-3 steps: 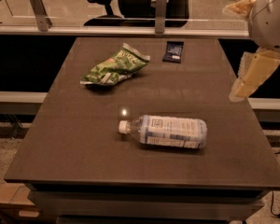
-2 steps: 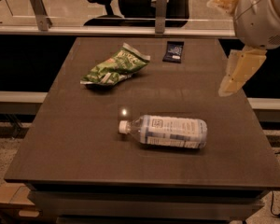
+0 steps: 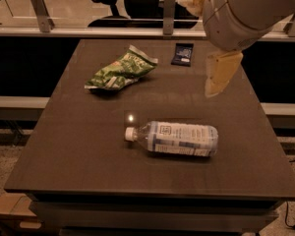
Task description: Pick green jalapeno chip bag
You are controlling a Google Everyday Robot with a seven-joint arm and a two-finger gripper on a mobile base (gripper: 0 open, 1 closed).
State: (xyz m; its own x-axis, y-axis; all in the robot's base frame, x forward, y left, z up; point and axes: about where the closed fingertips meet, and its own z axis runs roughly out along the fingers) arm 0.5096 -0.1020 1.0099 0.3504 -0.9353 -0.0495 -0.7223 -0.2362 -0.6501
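The green jalapeno chip bag (image 3: 121, 72) lies crumpled on the dark table (image 3: 78, 146), at the back left. My gripper (image 3: 219, 73) hangs above the table's right side, well to the right of the bag and apart from it. It is pale yellow under the arm's big white joint (image 3: 246, 11). Nothing shows in it.
A clear plastic bottle with a white label (image 3: 174, 137) lies on its side at the table's middle front, cap to the left. A small dark blue packet (image 3: 182, 54) lies flat at the back. A railing (image 3: 88, 32) and an office chair (image 3: 113, 6) stand behind the table.
The arm and gripper have moved left and toward the table's middle, closer to the chip bag. The bag, the bottle and the packet have not moved.
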